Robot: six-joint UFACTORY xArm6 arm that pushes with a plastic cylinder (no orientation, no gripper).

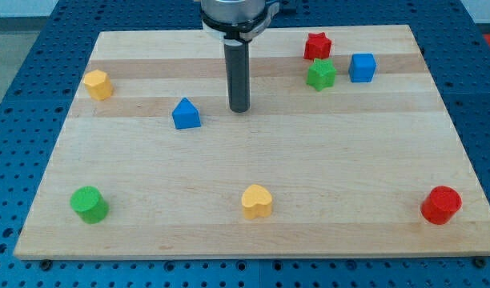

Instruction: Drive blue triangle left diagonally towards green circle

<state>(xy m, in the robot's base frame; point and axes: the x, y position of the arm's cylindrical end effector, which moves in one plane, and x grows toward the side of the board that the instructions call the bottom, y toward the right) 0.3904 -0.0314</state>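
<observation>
- One rod, no jaws on our rig, so nothing opens or clamps; my tip sits just right of the blue triangle, not touching.
- We'd swing to its upper-right side, then shove down-left toward the green circle.
- Path looks clear; yellow block and yellow heart sit well off.

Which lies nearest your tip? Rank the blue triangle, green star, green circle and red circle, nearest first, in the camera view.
From my tip:
1. Blue triangle, just to the view's left.
2. Green star, upper right.
3. Green circle, bottom left.
4. Red circle, bottom right, farthest.
</observation>
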